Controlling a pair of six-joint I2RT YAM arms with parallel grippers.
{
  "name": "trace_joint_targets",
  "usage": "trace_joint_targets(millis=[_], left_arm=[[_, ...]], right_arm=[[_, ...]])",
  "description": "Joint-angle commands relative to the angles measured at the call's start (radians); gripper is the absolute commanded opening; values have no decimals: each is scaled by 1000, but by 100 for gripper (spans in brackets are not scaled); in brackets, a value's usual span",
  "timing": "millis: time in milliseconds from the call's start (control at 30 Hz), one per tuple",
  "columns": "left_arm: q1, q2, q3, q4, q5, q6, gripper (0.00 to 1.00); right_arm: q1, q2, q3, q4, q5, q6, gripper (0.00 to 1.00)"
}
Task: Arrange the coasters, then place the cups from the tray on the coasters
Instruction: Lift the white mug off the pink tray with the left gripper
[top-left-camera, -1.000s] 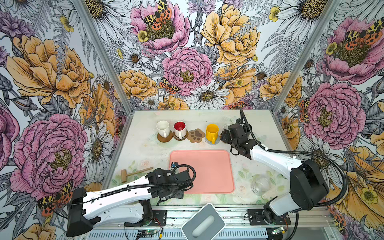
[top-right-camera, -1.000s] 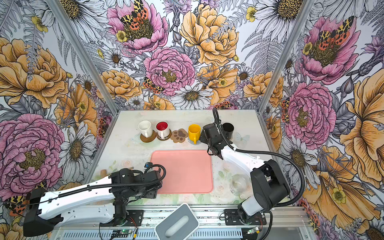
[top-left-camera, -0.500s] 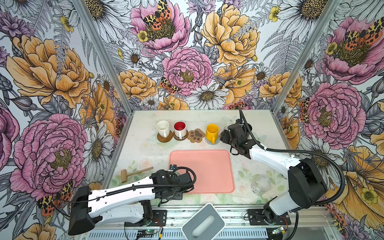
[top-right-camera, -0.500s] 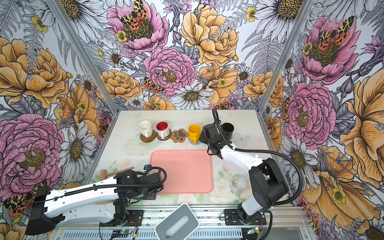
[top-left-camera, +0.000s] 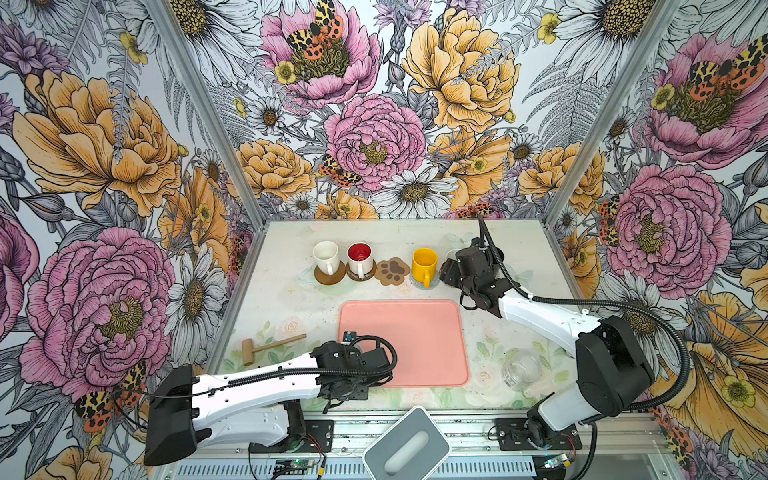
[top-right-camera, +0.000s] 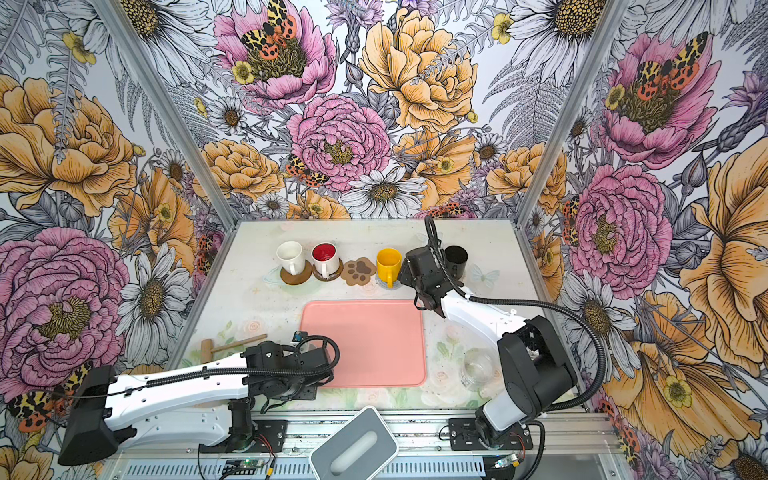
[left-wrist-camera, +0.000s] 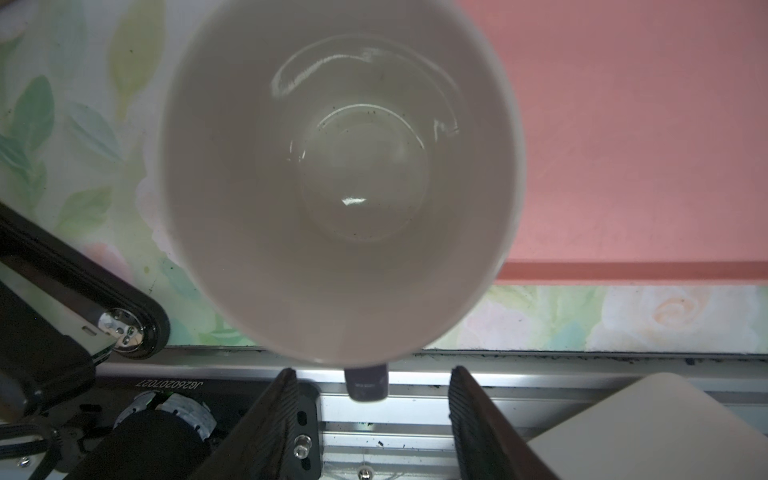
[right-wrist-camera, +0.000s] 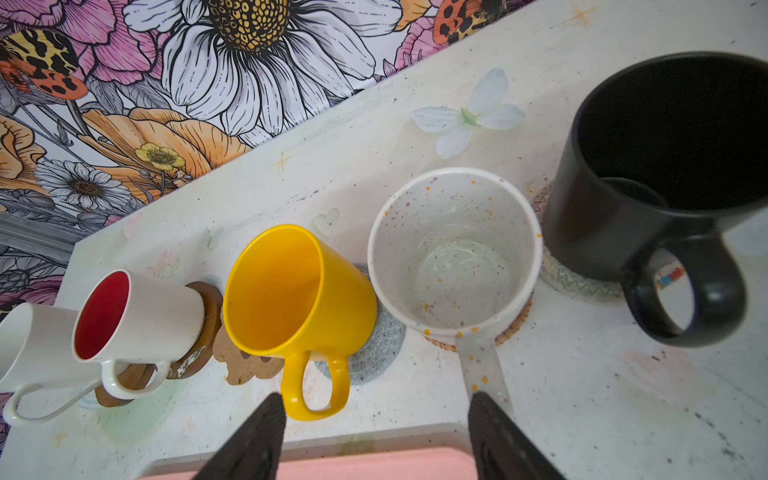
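Filling the left wrist view is a cup with a white inside, standing at the tray's front corner. Its lavender handle lies between the fingers of my open left gripper, touching neither. In both top views my left arm hides this cup. Along the back, white, red-lined, yellow, speckled and black cups stand on coasters. The paw-print coaster is bare. My right gripper hangs open and empty before the yellow and speckled cups.
A clear glass jar stands right of the tray. A wooden mallet lies on the table to the tray's left. A grey box sits beyond the table's front rail.
My left arm has drawn slightly toward the table's front and its jaws have narrowed a little around the handle. The right arm has hardly moved.
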Motion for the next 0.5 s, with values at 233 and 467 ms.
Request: trace_joint_targets(millis=[233, 467], left_arm=[[-8, 41, -39, 101, -14, -18, 57], [-3, 66, -47, 106, -31, -20, 55]], right_arm=[[-13, 10, 3, 21, -8, 13, 72], [-15, 11, 1, 21, -12, 12, 72]])
